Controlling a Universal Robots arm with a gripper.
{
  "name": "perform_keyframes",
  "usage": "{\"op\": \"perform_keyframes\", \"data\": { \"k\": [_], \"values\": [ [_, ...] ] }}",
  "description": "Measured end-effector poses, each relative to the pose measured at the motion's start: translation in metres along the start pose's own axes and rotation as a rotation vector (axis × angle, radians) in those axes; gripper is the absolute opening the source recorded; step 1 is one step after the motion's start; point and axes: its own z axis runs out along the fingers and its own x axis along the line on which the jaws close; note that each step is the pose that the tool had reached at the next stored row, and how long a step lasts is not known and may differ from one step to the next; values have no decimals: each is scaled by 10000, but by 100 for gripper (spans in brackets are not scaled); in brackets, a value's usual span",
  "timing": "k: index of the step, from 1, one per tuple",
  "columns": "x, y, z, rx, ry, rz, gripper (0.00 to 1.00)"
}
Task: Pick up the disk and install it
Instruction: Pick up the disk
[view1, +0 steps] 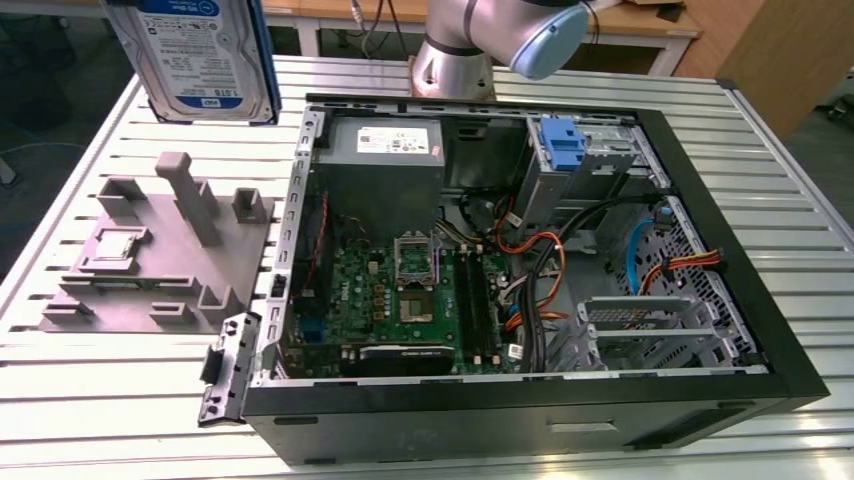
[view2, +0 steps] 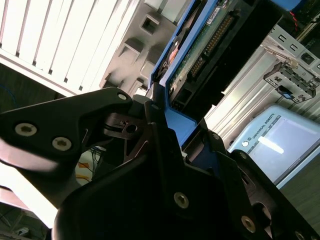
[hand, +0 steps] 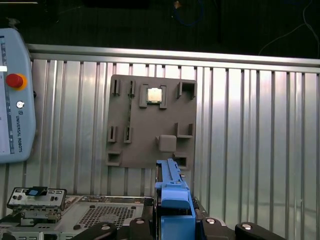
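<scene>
While one gripper (view2: 159, 109) clamps one disk (view1: 200, 55), its long axis stands upright, upper left in the exterior view. Label faces camera.

My matt black metal claw (view2: 159, 102) is dotted with pale silver screw heads. The flat rectangular grey metal disk (view1: 187, 50) wears a white-and-blue label, its plastic carrier (hand: 172, 197) is bright blue, and its underside board (view2: 200, 47) shows green. The moulded plastic fixture plate (hand: 150, 125) is plain dull grey. The ribbed metal table (hand: 250, 125) is silver, striped by dark grooves. The open computer case (view1: 534, 400) is black outside, its flat motherboard (view1: 387, 290) green, its wire bundle (view1: 527, 250) orange, red and yellow. The upright plastic bracket (view1: 563, 145) is blue.
</scene>
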Motion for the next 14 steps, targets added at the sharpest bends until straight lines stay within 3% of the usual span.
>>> {"op": "perform_keyframes", "data": {
  "k": [4, 14],
  "values": [
    [1, -7, -1, -1, 0, -2, 37],
    [6, -112, -2, 1, -1, 2, 37]
  ]
}}
